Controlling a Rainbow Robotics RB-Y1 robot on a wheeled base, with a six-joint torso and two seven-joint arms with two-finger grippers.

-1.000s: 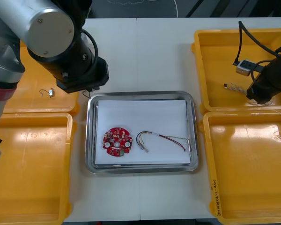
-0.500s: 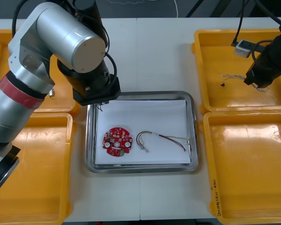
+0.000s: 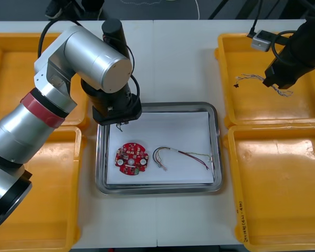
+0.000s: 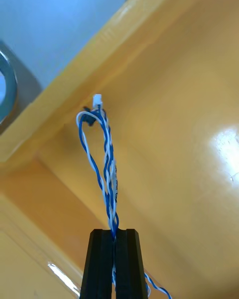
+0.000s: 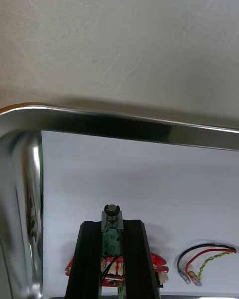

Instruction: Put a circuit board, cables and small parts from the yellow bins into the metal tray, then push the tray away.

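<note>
Already over the far left corner of the shiny metal tray, our left gripper pinched a small metal part, not yet dropped. On the white lining lay the round red circuit board and the black, red and yellow cable. Our right gripper clamped the twisted blue and white cable, dangling limp above the far right yellow bin. We judged both drops and the push outstanding.
</note>
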